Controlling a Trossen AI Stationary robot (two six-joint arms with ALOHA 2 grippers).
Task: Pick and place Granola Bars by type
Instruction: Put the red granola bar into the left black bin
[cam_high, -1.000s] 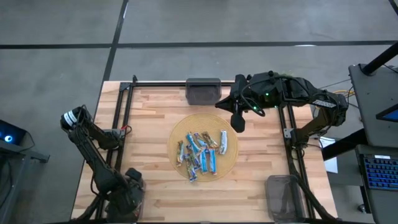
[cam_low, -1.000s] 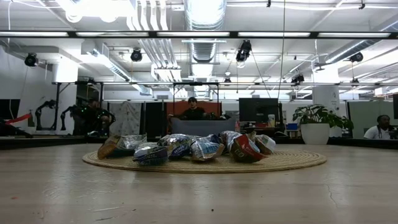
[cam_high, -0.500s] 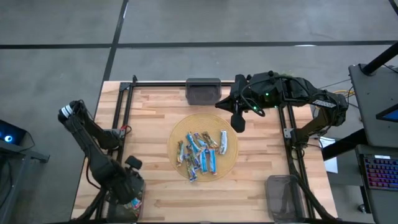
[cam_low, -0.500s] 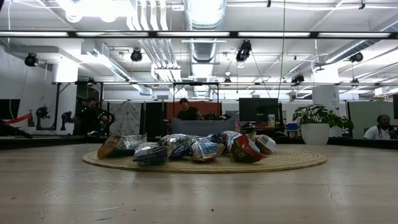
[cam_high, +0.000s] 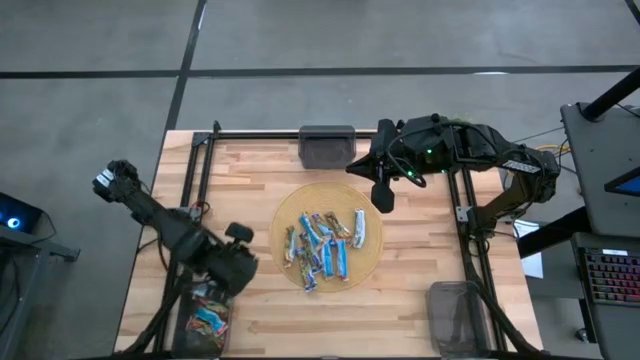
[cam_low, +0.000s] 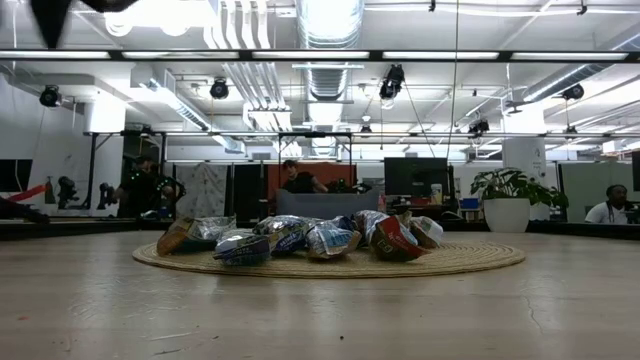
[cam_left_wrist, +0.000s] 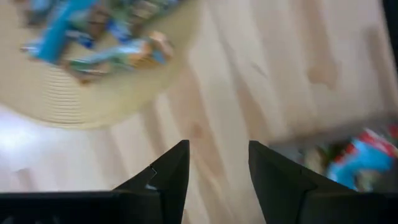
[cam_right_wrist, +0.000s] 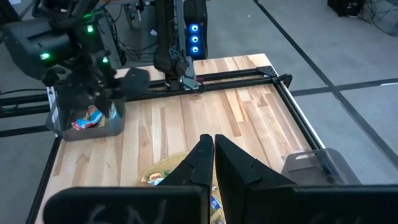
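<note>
Granola Bars (cam_high: 322, 243) piled on round woven mat (cam_high: 285, 215), frame centre. Left gripper (cam_high: 238, 266) fingers apart, empty, lower left beside mat. Right gripper (cam_high: 382, 193) fingers pressed together, upper right of pile.

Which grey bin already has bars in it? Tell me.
The bin at the table's front left corner, beside the left gripper; colourful wrappers show inside. The other two look empty.

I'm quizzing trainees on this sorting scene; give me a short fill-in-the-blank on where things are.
1. The granola bars lie heaped on a round woven ____.
2. The left pincer is open and holds ____.
3. The bin at the table's front-left corner already holds a few ____.
4. The right pincer is ____.

Missing: mat; nothing; bars; shut
</note>
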